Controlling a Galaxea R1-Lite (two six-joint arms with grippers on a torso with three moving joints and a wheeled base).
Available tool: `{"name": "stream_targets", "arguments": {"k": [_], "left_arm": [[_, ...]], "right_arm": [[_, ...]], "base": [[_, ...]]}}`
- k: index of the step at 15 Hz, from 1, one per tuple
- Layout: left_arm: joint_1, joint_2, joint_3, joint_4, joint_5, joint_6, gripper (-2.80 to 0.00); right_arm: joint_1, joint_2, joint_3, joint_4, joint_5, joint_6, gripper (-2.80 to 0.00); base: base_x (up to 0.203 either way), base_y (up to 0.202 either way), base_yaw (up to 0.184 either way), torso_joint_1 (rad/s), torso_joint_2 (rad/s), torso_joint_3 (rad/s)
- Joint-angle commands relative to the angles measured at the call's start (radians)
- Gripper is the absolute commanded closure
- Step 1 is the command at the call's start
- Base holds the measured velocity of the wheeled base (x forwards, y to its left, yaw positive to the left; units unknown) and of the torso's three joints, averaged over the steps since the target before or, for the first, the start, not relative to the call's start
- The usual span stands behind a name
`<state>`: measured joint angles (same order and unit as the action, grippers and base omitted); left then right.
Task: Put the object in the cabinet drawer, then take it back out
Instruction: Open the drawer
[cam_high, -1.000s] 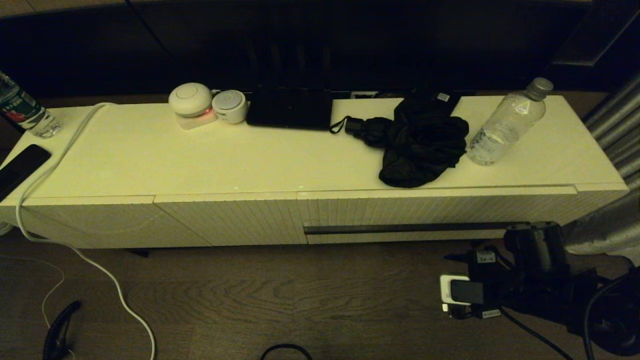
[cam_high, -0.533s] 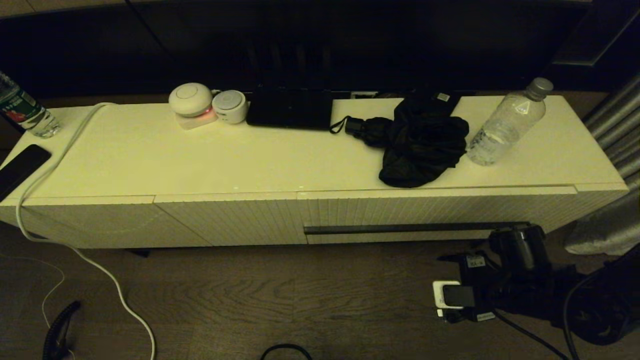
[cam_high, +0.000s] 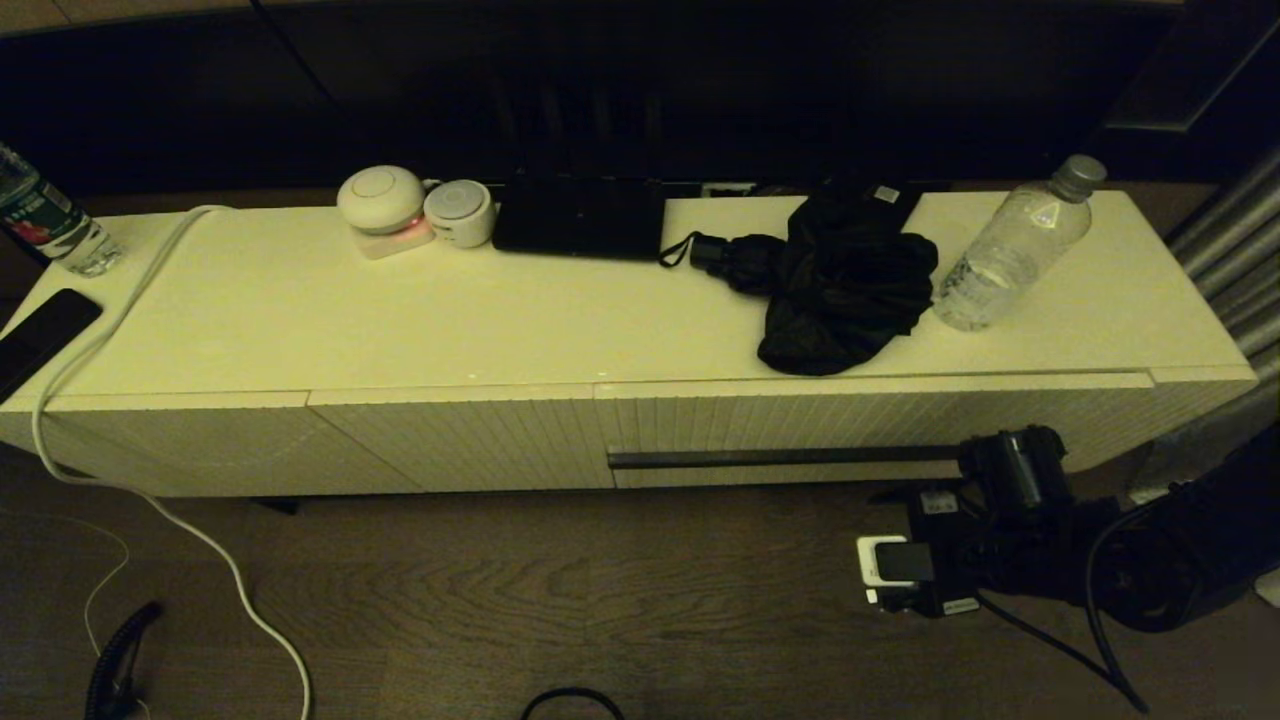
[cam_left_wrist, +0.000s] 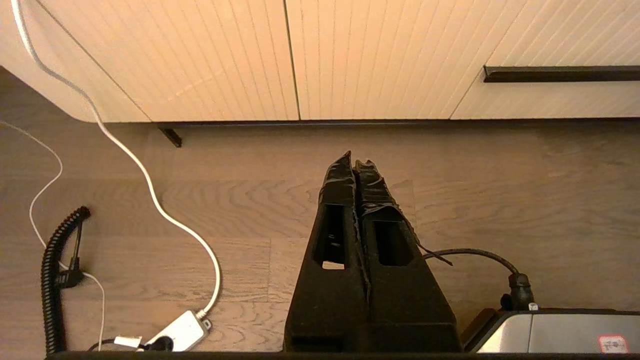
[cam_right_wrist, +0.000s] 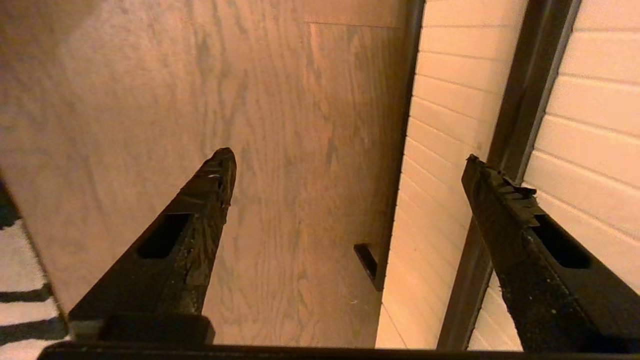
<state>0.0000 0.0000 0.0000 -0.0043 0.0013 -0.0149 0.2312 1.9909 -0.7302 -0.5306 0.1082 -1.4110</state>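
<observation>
The cabinet drawer (cam_high: 860, 425) is closed, flush with the ribbed cream panels beside it; its contents cannot be seen. Its front is finely ribbed, with a long dark handle strip (cam_high: 780, 458) along the lower edge.

On the cabinet's smooth cream surface (cam_high: 400, 320) stand two clear plastic bottles. The one at the right (cam_high: 1010, 250) has a grey cap and a little water in its lower part. The one at the far left (cam_high: 50, 225) carries a label; its contents cannot be judged. Also there: a crumpled black cloth bundle (cam_high: 840, 290), a flat black box (cam_high: 580, 215), two rounded white gadgets (cam_high: 415, 210) and a dark phone (cam_high: 40, 335).

The right pincer (cam_right_wrist: 345, 165) sits low by the right end of the handle strip, released, fingers (cam_right_wrist: 200, 210) spread wide and gripping nothing; one finger lies over the strip, contact unclear. The left pincer (cam_left_wrist: 356, 165) hangs over the wood-grain floor (cam_high: 500, 600), clenched and empty.

A white cable (cam_high: 110, 330) trails from the surface to the floor.
</observation>
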Motion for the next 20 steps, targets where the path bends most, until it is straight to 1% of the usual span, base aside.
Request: {"name": "stream_targets", "arguments": {"k": [1, 4, 20], "left_arm": [[0.0, 0.0, 0.001, 0.0, 0.0, 0.0, 0.0], [0.0, -0.002, 0.0, 0.0, 0.0, 0.0, 0.0], [0.0, -0.001, 0.001, 0.0, 0.0, 0.0, 0.0]], "right_arm": [[-0.011, 0.03, -0.031, -0.003, 0.002, -0.006, -2.8], [-0.015, 0.058, -0.083, -0.012, 0.014, -0.006, -2.8], [-0.036, 0.16, -0.201, -0.047, 0.01, -0.009, -2.8]], "base": [[0.0, 0.0, 0.0, 0.0, 0.0, 0.0], [0.0, 0.0, 0.0, 0.0, 0.0, 0.0], [0.0, 0.0, 0.0, 0.0, 0.0, 0.0]]}}
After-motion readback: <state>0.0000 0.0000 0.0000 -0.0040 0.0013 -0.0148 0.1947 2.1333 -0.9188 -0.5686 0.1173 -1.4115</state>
